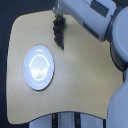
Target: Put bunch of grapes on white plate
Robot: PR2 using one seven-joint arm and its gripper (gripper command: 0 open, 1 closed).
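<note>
Gripper [58, 18] clamped on bunch of grapes [59, 33] at stem end — long axis near vertical, tip down, w/ white plate [39, 67] lower left.

We are looking at a light wooden table [85, 75] with rounded corners. A white plate [39, 67] is sitting on it toward the exterior view's left, and a bunch of grapes [59, 34] is showing near its far edge, well apart from the plate
</note>
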